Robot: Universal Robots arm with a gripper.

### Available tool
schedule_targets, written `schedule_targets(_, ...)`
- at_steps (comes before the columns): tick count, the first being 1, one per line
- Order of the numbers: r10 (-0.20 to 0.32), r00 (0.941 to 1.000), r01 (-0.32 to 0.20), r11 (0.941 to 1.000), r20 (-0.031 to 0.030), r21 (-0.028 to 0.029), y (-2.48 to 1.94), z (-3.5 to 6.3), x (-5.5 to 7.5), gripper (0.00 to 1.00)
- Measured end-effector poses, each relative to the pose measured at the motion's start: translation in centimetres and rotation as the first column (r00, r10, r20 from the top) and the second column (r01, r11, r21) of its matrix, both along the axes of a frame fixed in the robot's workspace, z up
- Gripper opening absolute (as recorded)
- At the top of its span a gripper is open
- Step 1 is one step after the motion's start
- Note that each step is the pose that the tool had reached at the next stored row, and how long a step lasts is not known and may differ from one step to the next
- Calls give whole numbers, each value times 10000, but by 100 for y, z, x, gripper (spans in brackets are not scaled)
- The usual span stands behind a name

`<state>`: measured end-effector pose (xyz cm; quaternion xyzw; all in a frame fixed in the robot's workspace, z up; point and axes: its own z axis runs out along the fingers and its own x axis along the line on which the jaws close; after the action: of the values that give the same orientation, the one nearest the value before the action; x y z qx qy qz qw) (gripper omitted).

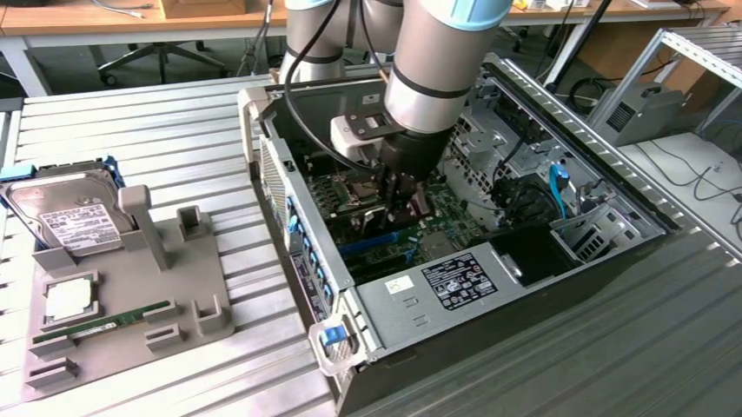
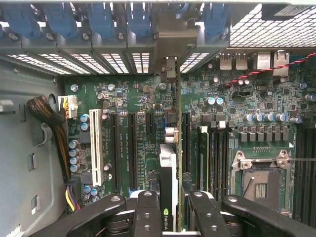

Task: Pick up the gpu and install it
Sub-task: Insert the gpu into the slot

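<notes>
The gpu (image 2: 169,168) is a slim dark card seen edge-on, with its silver bracket (image 2: 168,69) at the case's rear slot openings. My gripper (image 2: 173,217) is shut on it, one black finger (image 2: 148,212) on each side of the card. The card stands upright over the green motherboard (image 2: 133,98), between the long black expansion slots (image 2: 132,148). Whether its lower edge sits in a slot I cannot tell. In the exterior view my gripper (image 1: 404,201) reaches down into the open computer case (image 1: 464,295), with the gpu (image 1: 414,208) dark between the fingers.
A white slot (image 2: 96,148), a cable bundle (image 2: 49,123) and the CPU socket (image 2: 259,182) flank the card. On the exterior view's left, a grey fixture (image 1: 191,287) carries a hard drive (image 1: 72,217), a processor chip (image 1: 68,300) and a green memory stick (image 1: 87,328).
</notes>
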<state>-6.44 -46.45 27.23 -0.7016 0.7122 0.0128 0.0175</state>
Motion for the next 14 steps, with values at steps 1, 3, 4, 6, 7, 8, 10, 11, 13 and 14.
schedule_targets(1, 0, 10000, 0, 10000, 0, 0, 0, -3, -1, 27)
schedule_targets(3, 0, 10000, 0, 10000, 0, 0, 0, -14, -1, 27)
schedule_targets(4, -1, 10000, 1, 10000, 0, 0, 0, -20, -1, 27)
schedule_targets(6, -3, 10000, 3, 10000, 0, 0, 0, -31, -1, 27)
schedule_targets(7, -3, 10000, 3, 10000, 0, -1, 0, -34, -1, 27)
schedule_targets(8, -5, 10000, 5, 10000, 0, 0, 0, -35, -1, 27)
schedule_targets(10, -7, 10000, 7, 10000, 0, -1, 0, -38, -2, 27)
schedule_targets(11, -7, 10000, 7, 10000, 0, 0, 0, -38, -2, 27)
schedule_targets(13, -9, 10000, 9, 10000, 1, 2, 1, -45, -1, 27)
schedule_targets(14, -13, 10000, 13, 10000, 0, 0, 0, -48, -2, 27)
